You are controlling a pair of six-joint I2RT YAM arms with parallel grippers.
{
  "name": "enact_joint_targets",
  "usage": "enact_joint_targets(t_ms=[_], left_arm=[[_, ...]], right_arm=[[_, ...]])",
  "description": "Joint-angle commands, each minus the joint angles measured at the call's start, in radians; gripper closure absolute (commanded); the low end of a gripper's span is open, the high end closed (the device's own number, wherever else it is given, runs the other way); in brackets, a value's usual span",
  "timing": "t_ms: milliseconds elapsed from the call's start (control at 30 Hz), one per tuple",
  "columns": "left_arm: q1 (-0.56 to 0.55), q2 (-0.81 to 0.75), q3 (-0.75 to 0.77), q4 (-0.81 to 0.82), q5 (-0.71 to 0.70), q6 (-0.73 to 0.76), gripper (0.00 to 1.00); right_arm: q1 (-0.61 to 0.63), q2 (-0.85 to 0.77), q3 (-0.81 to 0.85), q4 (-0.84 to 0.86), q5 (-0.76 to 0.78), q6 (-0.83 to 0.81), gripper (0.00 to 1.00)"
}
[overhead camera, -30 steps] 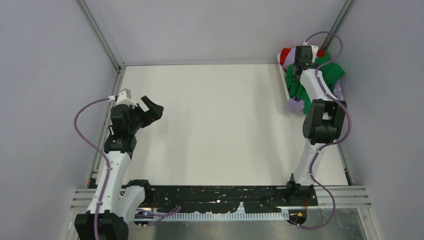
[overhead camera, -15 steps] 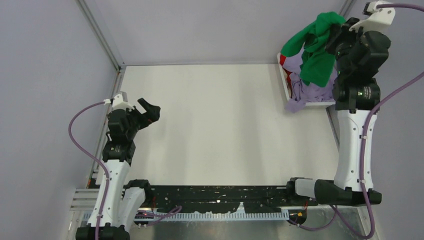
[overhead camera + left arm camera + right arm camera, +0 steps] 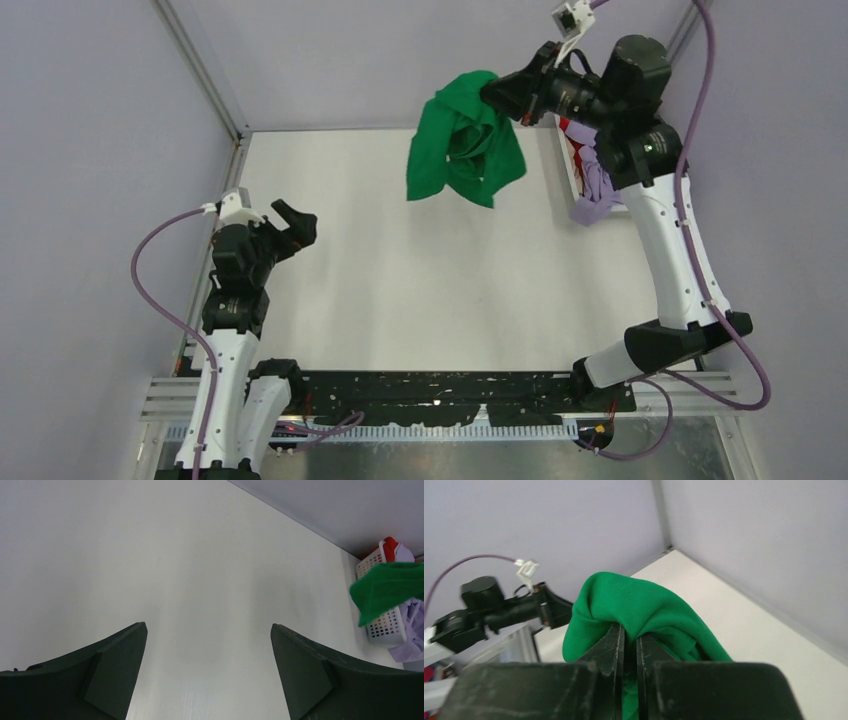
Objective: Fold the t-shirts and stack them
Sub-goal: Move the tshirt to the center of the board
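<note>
The right claw (image 3: 490, 96) is clamped tight on a bunched fold of the green t-shirt (image 3: 462, 150). In the right wrist view its fingers (image 3: 609, 645) stand almost touching with the cloth pinched between them. The shirt hangs in the air clear of the surface (image 3: 430, 290), just left of the white basket (image 3: 570, 178) and outside it. The lavender t-shirt (image 3: 590, 208) lies in the basket, part of it spilling over the basket's near end, and the red t-shirt (image 3: 391, 545) shows at its far end. The left claw (image 3: 296, 222) hovers well apart from the basket, across the surface, jaws spread wide with nothing between them.
</note>
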Motion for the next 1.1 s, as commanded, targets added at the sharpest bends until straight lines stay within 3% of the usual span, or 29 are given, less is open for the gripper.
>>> enact_joint_targets(t_ms=[0,133,333,433,533,567,633,800,1067], left_arm=[[0.001,-0.02,0.011,-0.034,-0.043,-0.009,0.01],[0.001,-0.013,0.015,-0.066,-0.084,-0.018,0.01],[0.001,0.041,0.025,-0.083,-0.041,-0.036,0.01],[0.002,0.099,0.044,-0.126,-0.008,-0.032,0.01],[0.002,0.156,0.044,-0.156,0.048,-0.027,0.01],[0.002,0.173,0.038,-0.162,0.058,-0.031,0.01],[0.001,0.209,0.026,-0.178,0.069,-0.044,0.01],[0.001,0.327,0.029,-0.194,0.105,-0.062,0.01],[0.002,0.475,0.071,-0.205,0.104,-0.061,0.01]], right_arm=[[0.069,0.018,0.029,0.148,-0.257,0.081,0.95],[0.063,-0.006,-0.113,0.119,-0.223,0.018,0.85],[-0.036,-0.099,-0.65,0.157,0.245,-0.086,0.63],[-0.104,-0.041,-0.79,0.103,0.454,-0.128,0.44],[-0.139,-0.023,-0.813,0.027,0.635,-0.122,0.31],[-0.14,-0.031,-0.826,0.024,0.647,-0.119,0.15],[-0.127,-0.073,-0.85,0.032,0.642,-0.108,0.01],[0.025,-0.158,-0.887,0.01,0.73,-0.095,0.04],[0.531,-0.129,-0.892,-0.123,0.845,0.001,0.04]])
